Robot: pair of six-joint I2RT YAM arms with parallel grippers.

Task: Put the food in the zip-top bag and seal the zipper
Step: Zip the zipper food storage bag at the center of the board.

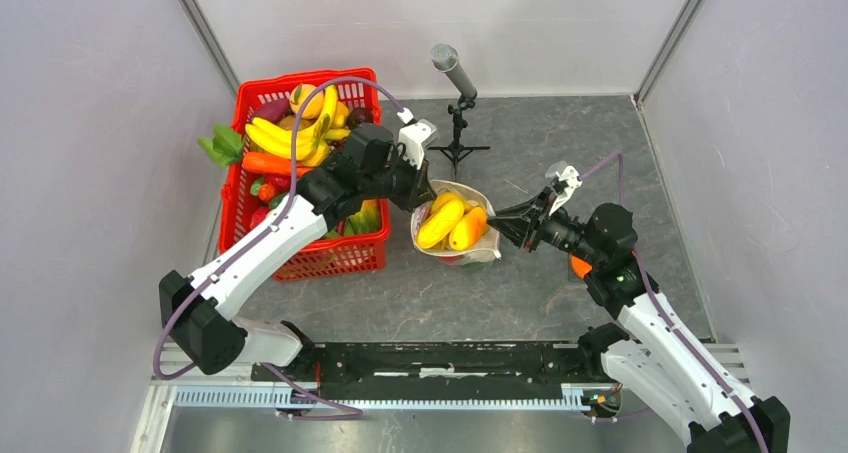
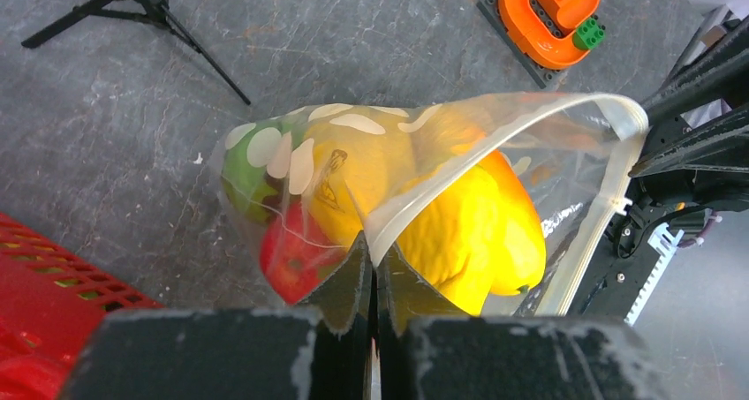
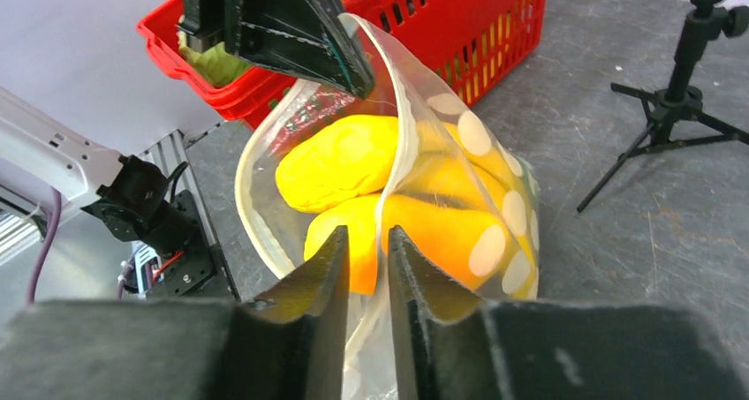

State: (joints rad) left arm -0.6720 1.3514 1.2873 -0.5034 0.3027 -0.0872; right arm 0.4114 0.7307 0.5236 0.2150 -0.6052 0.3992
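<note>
The grey bench (image 1: 560,153) carries a red basket (image 1: 330,260) heaped with toy produce. Just right of it, the zip-top bag (image 2: 565,162) is held up between the two arms with yellow, red and green food (image 1: 445,223) inside. The left gripper (image 2: 373,250) is pressed together on one rim of the bag's mouth. The right gripper (image 3: 365,237) stands narrowly parted around the opposite rim, and the zipper (image 2: 587,232) is unsealed.
</note>
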